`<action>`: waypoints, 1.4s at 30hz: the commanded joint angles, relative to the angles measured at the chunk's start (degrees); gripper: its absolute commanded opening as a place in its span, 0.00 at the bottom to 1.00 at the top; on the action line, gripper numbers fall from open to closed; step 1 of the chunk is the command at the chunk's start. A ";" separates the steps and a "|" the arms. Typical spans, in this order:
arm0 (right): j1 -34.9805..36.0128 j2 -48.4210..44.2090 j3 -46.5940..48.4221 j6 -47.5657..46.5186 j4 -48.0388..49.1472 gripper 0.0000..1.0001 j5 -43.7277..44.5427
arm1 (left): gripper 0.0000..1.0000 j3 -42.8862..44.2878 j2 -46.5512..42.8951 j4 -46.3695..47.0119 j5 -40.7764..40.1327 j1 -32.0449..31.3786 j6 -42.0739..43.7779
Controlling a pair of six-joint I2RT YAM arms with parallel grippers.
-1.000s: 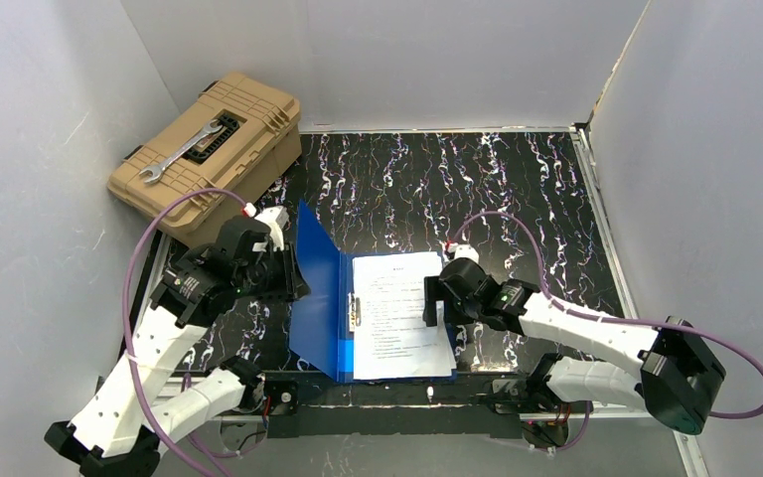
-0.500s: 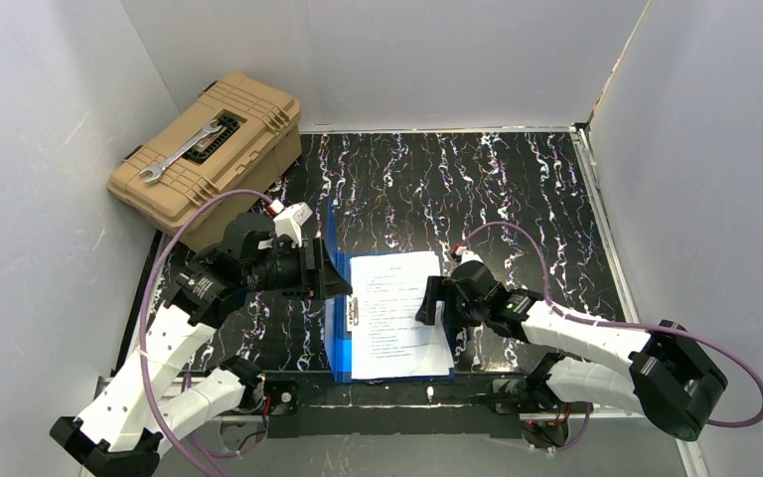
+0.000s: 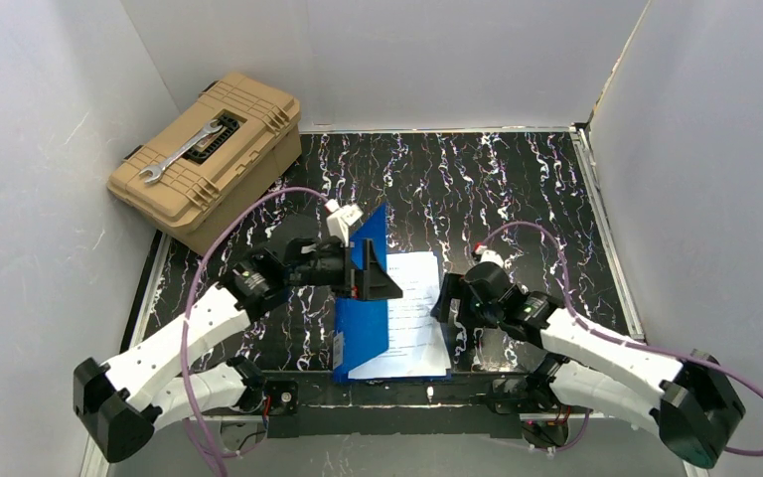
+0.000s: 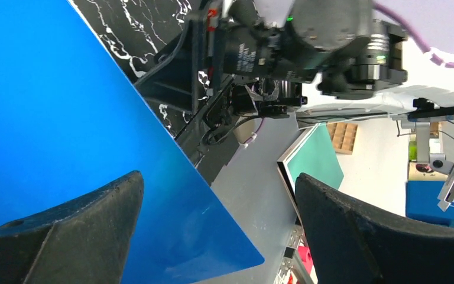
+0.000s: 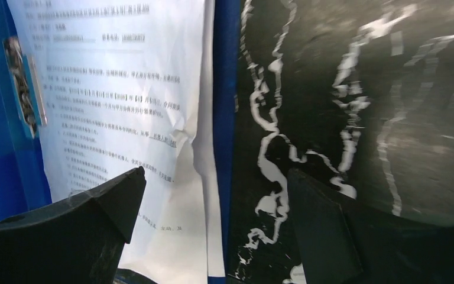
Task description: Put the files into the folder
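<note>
The blue folder [image 3: 361, 316] lies near the table's front edge, its front cover swung up and leaning over the files [image 3: 415, 316]. The files are white printed sheets lying on the folder's back half [image 5: 225, 118], under a clip [image 5: 21, 77] at their left. My left gripper [image 3: 378, 278] is open at the raised cover [image 4: 65, 106]. The cover's free corner passes between the fingers [image 4: 65, 236] and is not clamped. My right gripper [image 3: 447, 310] is open and empty, low over the right edge of the files [image 5: 124, 89].
A tan toolbox [image 3: 209, 149] with a wrench [image 3: 184, 151] on its lid stands at the back left. Grey walls close in the table on the left, back and right. Black marbled tabletop [image 3: 497, 199] stretches behind and to the right of the folder.
My left gripper has swung right, bringing the cover from leaning left to leaning over the files, and its jaws have opened. My right gripper has drawn back a little to the right.
</note>
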 commanded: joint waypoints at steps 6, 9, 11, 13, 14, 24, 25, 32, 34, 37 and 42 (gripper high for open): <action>-0.30 -13.87 12.63 1.47 -20.88 0.98 21.94 | 0.98 -4.25 12.57 17.99 -5.73 -5.79 -3.65; -0.25 -15.23 15.70 1.03 -23.04 0.97 23.66 | 0.98 -3.05 19.40 19.41 -8.04 -8.35 -3.64; -0.27 -15.80 17.35 0.48 -23.68 0.97 24.28 | 0.98 -2.10 24.30 20.10 -8.98 -9.52 -4.06; -0.25 -15.90 18.44 0.12 -24.16 0.96 24.68 | 0.97 -1.61 29.66 21.68 -9.34 -10.12 -4.42; -0.25 -15.87 18.84 0.01 -24.28 0.96 24.71 | 0.97 -1.59 31.68 22.45 -9.35 -10.20 -4.90; -0.31 -12.95 17.81 -2.43 -20.62 0.83 18.92 | 0.95 -0.09 33.06 18.91 -12.80 -10.43 -1.58; -0.26 -12.26 17.57 -2.83 -19.75 0.80 17.73 | 0.95 1.04 31.55 14.99 -14.75 -10.41 -0.10; -0.18 -3.14 16.48 -6.05 -11.55 0.51 5.56 | 0.96 5.75 19.60 -5.05 -26.40 -10.38 6.03; 0.20 -0.56 16.23 -6.31 -9.31 0.40 3.62 | 0.96 6.40 17.36 -10.04 -29.36 -10.32 6.52; 1.12 2.46 15.88 -6.24 -6.06 0.26 2.38 | 0.96 5.10 13.82 -14.49 -34.67 -10.31 6.05; 2.88 7.63 15.44 -5.93 -3.04 0.04 1.40 | 0.96 -1.07 10.15 -16.55 -36.66 -7.95 2.22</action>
